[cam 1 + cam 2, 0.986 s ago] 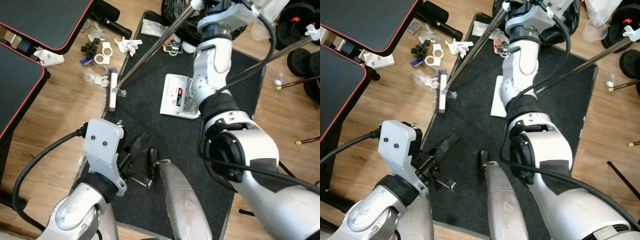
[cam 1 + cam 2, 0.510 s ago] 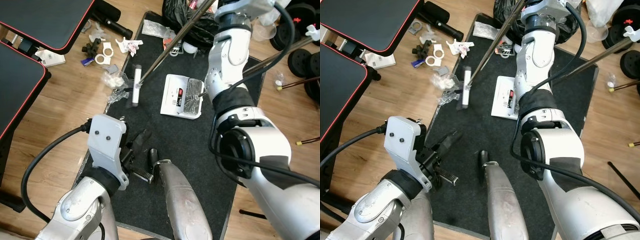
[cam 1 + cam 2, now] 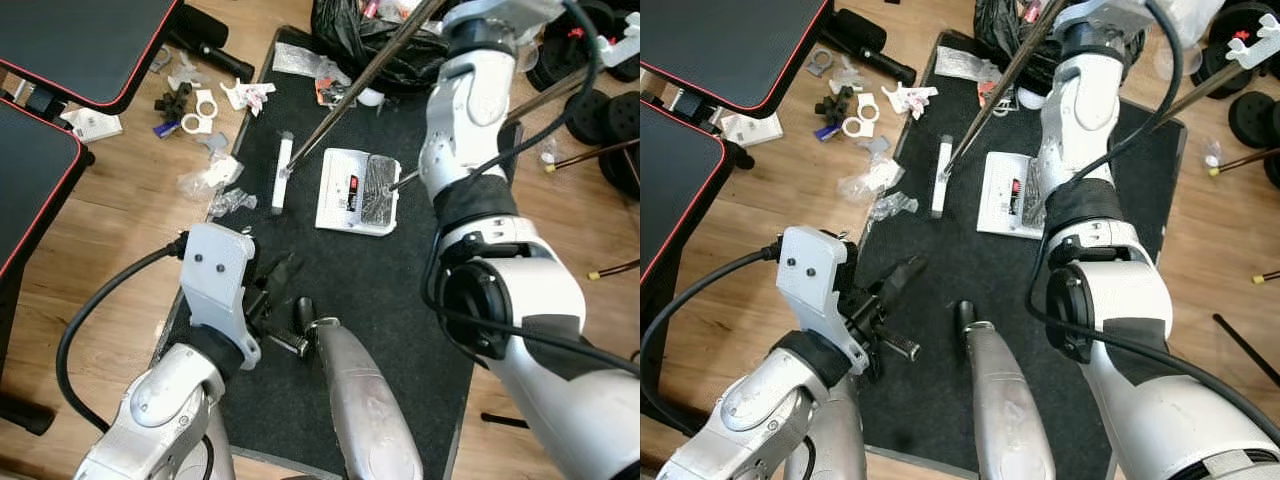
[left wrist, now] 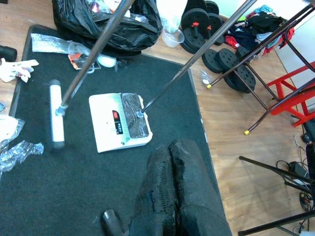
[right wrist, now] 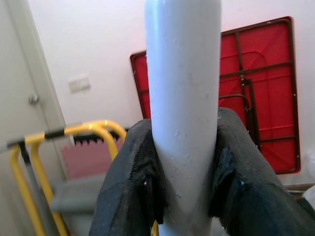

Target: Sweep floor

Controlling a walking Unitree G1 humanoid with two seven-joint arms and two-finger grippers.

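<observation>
Right end effector (image 5: 183,187) clamped on broom handle (image 5: 182,98) — left end effector (image 4: 170,152) fingers pressed together, empty, above mat (image 4: 74,182).

Open black mat (image 3: 330,270), dustpan (image 3: 355,190) ahead, wrappers (image 3: 215,185) beside

A broom (image 3: 283,172) with a narrow white head lies flat on the black mat (image 3: 330,290), near the mat's left edge, its long dark metal handle (image 3: 365,80) slanting up and away. Just beside it on the mat sits a white dustpan (image 3: 357,191), its own thin handle slanting up too. Crumpled clear plastic wrappers (image 3: 212,185) and small white scraps (image 3: 245,93) lie on the wooden floor (image 3: 110,230) along the mat's left edge.
</observation>
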